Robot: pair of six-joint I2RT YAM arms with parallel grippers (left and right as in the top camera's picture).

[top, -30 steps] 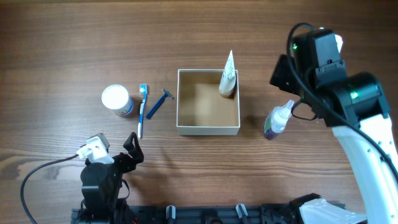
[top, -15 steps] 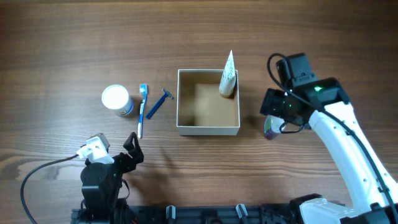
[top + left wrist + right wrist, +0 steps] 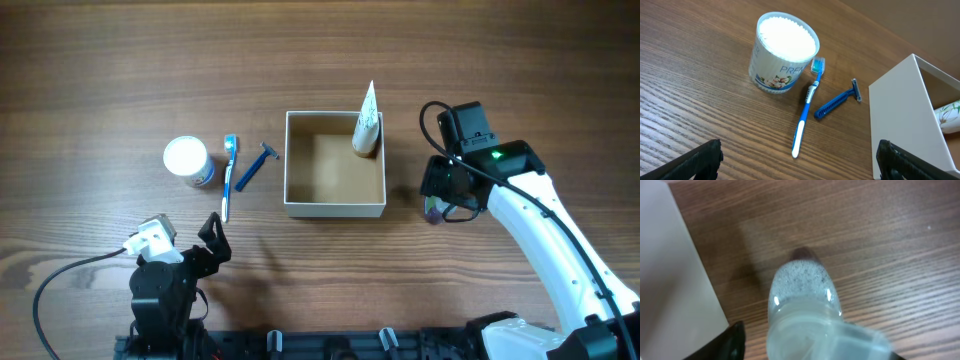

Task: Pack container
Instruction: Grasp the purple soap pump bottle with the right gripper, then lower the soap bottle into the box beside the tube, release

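The container [image 3: 335, 209], a square white-walled box with a tan floor, stands mid-table and holds an upright toothpaste tube [image 3: 367, 125] in its far right corner. A clear bottle [image 3: 433, 211] with a purple label stands just right of the box. My right gripper [image 3: 445, 195] is down over it, and the right wrist view shows the bottle [image 3: 805, 300] between my open fingers [image 3: 812, 350], with a gap at the left finger. My left gripper [image 3: 208, 242] is open and empty near the front edge, with its fingers [image 3: 800, 162] spread wide in the left wrist view.
Left of the box lie a blue razor [image 3: 255, 167], a blue-and-white toothbrush [image 3: 229, 175] and a white-lidded round jar [image 3: 188, 161]. In the left wrist view the jar [image 3: 785, 55], toothbrush [image 3: 807, 112], razor [image 3: 837, 102] and box wall [image 3: 900, 130] lie ahead. The box wall [image 3: 675, 280] is close left of the bottle.
My right arm has come down and moved toward the box, so the gripper now sits over the bottle. The left arm and the other objects have not moved.
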